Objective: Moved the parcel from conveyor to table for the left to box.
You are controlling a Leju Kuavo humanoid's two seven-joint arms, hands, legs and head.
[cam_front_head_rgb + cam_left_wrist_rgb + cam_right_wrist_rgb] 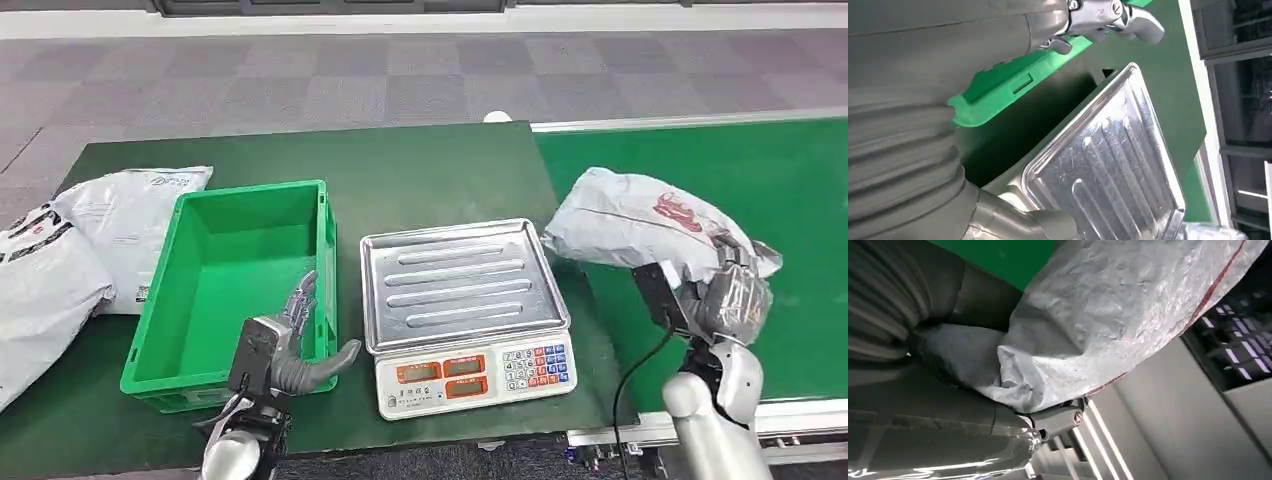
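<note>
From up high, the right hand (735,295) holds the crinkly grey plastic parcel with red print (640,220) over the green conveyor belt (800,180), right beside the dark green table (420,165). On the table sit a silver scale with a ribbed metal tray (462,285) and an open green plastic box (235,280). Two more grey mail bags (70,250) lie past the box. The left hand (295,345) hangs by the box's near corner, fingers apart, holding nothing.

Close behind the left hand (1108,15), its fingers reach over the box rim (998,87), next to the shiny tray (1113,165).

Close behind the right hand (948,370), the thumb presses into the crumpled parcel (1113,310).
</note>
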